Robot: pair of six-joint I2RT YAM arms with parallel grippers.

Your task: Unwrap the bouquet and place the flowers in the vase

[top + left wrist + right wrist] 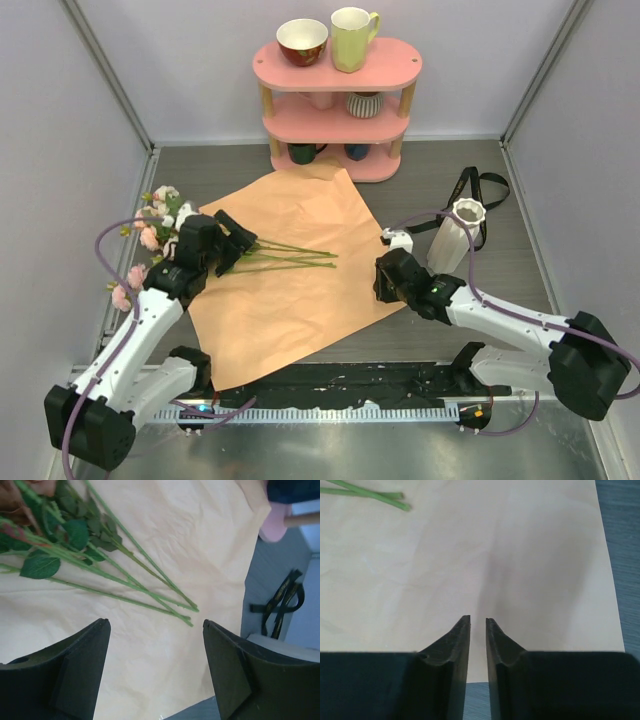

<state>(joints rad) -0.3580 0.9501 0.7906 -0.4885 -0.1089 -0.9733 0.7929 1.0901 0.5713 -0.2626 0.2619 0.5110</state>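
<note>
Grey tabletop [200, 165] is carrying the spread wrapping paper [300, 290] at mid-frame. Flowers [75, 532] are lying across its left part; the white ribbed vase [457, 235] is standing right of centre. Left gripper [156, 624] is hovering released over them. Right gripper [478, 620] is holding its jaws nearly together above the paper's right edge; it is grasping nothing.

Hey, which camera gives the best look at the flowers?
Top external: it shows the flowers from blooms left of the paper to stem tips on it, the left gripper hiding the middle. Left wrist shows mostly stems and leaves; right wrist only two stem tips in its top-left corner.
</note>
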